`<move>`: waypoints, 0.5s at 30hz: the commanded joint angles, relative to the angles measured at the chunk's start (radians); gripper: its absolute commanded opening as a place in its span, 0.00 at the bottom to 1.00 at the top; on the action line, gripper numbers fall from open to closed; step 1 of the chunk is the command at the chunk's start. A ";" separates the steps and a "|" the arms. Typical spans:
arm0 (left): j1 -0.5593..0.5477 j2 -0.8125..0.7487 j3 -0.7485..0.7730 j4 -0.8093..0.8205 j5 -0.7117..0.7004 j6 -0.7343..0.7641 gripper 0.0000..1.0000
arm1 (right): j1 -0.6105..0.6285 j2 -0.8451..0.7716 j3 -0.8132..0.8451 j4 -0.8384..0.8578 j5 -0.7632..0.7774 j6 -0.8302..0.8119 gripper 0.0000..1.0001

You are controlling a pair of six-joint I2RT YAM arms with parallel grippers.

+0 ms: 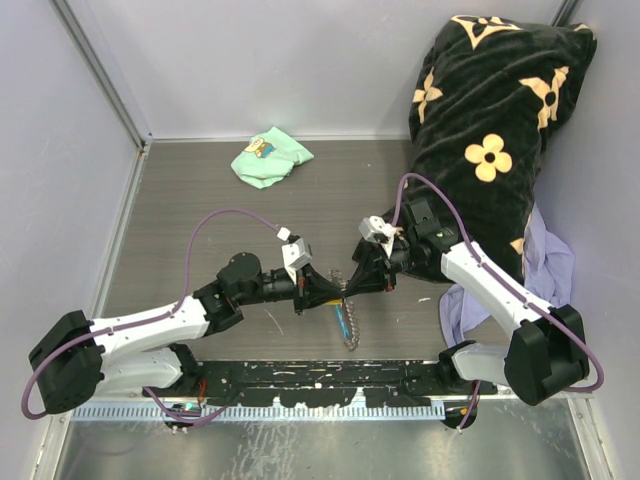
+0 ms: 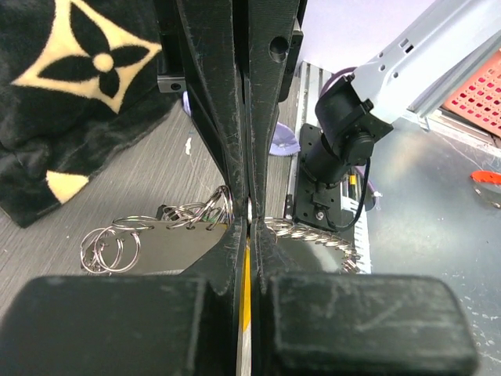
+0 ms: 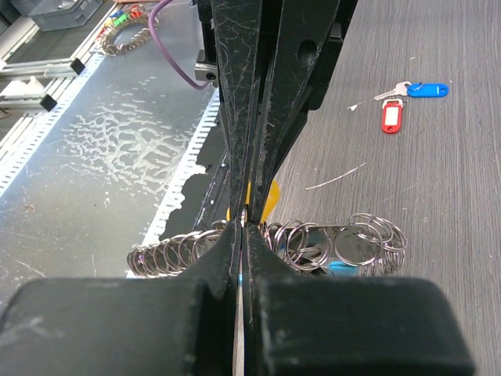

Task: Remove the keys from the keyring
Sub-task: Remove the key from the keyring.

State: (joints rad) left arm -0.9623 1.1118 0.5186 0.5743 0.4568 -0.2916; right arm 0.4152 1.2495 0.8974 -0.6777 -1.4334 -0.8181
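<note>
Left hand [image 2: 249, 215] is clenched on what seems a yellow-tagged key [image 2: 246, 270], right hand [image 3: 244, 223] on the keyring [image 3: 368, 239], near the front edge of the worktop [image 1: 200, 195]; pulling askew could slip either thin grip.

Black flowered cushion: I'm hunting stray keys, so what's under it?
Only a lavender cloth shows, poking out at the cushion's lower edge. Whatever else lies beneath is covered.
</note>
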 commanded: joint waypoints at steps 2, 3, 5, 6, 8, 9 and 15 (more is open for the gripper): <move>-0.006 -0.031 0.092 -0.154 -0.010 0.040 0.00 | 0.013 -0.046 0.035 -0.049 0.005 -0.087 0.05; -0.007 -0.037 0.107 -0.196 -0.010 0.043 0.00 | 0.016 -0.047 0.041 -0.073 0.023 -0.112 0.09; -0.007 -0.042 0.150 -0.290 -0.007 0.051 0.00 | 0.024 -0.050 0.049 -0.106 0.054 -0.149 0.11; -0.006 -0.042 0.172 -0.343 -0.009 0.057 0.00 | 0.029 -0.051 0.053 -0.120 0.071 -0.169 0.11; -0.006 -0.033 0.218 -0.428 -0.006 0.062 0.00 | 0.038 -0.053 0.059 -0.132 0.094 -0.184 0.11; -0.007 -0.027 0.249 -0.464 -0.002 0.062 0.00 | 0.046 -0.053 0.063 -0.134 0.108 -0.185 0.11; -0.006 0.041 0.395 -0.683 0.030 0.083 0.00 | 0.057 -0.055 0.070 -0.132 0.145 -0.178 0.11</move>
State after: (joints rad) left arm -0.9726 1.1282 0.7918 0.0277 0.4633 -0.2340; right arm 0.4637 1.2190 0.9321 -0.7860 -1.3220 -0.9699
